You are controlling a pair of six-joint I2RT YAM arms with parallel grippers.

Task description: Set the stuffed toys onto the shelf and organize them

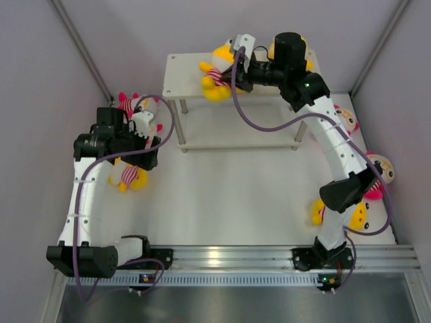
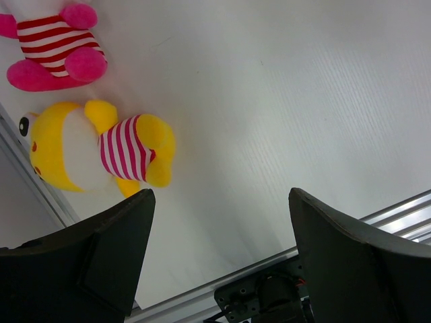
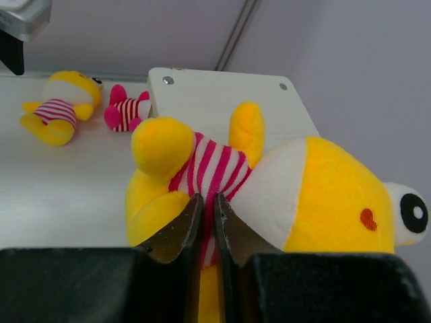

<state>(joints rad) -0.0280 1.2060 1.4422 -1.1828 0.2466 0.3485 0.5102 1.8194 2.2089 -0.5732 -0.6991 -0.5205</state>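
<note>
My right gripper is shut on the striped shirt of a yellow doll and holds it over the left part of the shelf's top board. In the right wrist view the fingers pinch the shirt of this doll in front of the board. My left gripper hangs open and empty above the table, over a second yellow doll. In the left wrist view that doll lies on its side beside a pink-limbed doll, beyond the open gripper.
Pink-limbed dolls lie at the left wall behind my left arm. More dolls lie along the right wall: pink ones and a yellow one. Yellow plush shows behind my right wrist. The metal rail runs along the near edge.
</note>
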